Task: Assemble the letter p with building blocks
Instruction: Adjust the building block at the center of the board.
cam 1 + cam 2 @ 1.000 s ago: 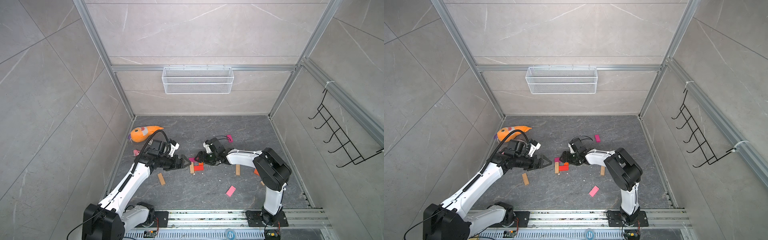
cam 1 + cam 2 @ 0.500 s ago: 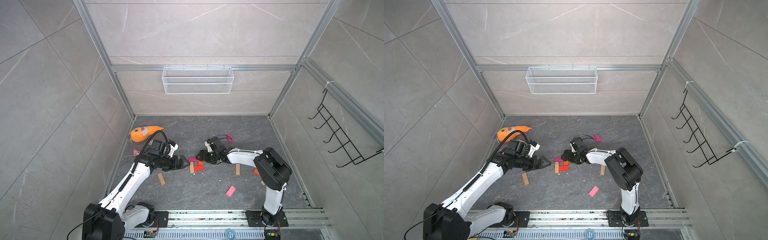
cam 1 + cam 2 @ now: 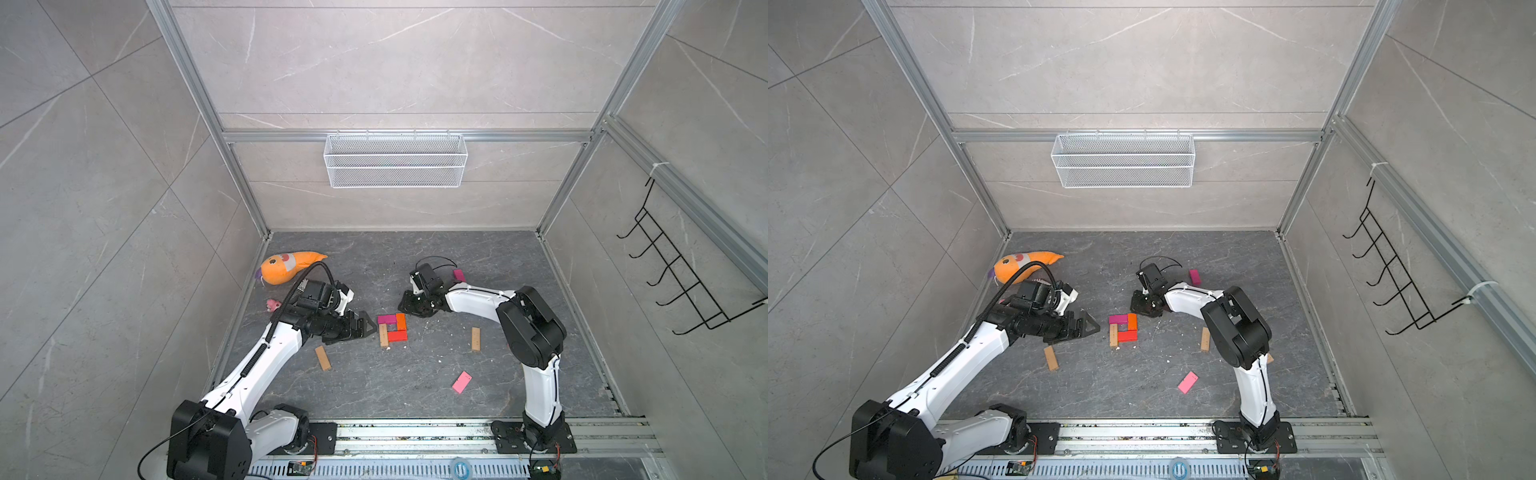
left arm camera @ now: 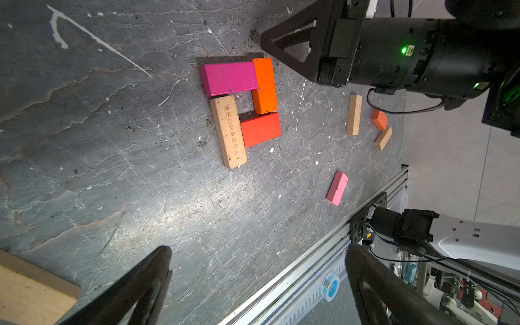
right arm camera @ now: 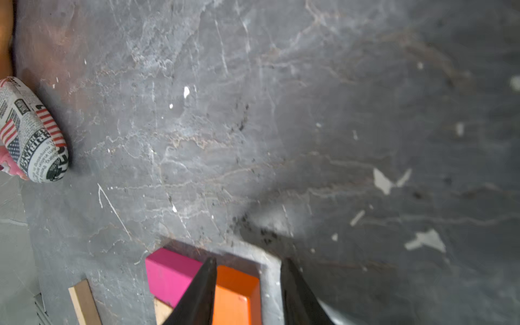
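**Letter p** (image 3: pixel 392 328): part-built and lying flat. It is a square loop of magenta brick (image 3: pixel 386 319), orange brick (image 3: pixel 400 321), red brick (image 3: pixel 397 336) and tan stem brick (image 3: pixel 383 335).

**Right gripper** (image 3: pixel 404 306): just beside the p at its orange brick's outer end. Fingers stand partly spread and pinch nothing.

**Left gripper** (image 3: pixel 368 330): just beside the p on its stem side. Fingers are spread wide, with nothing between them.

**Loose building blocks:**
- Near tan brick (image 3: pixel 323 358): close to the p, under the left gripper's side.
- Far tan brick (image 3: pixel 475 339) and light pink brick (image 3: pixel 461 382): well apart from the p on its red side.
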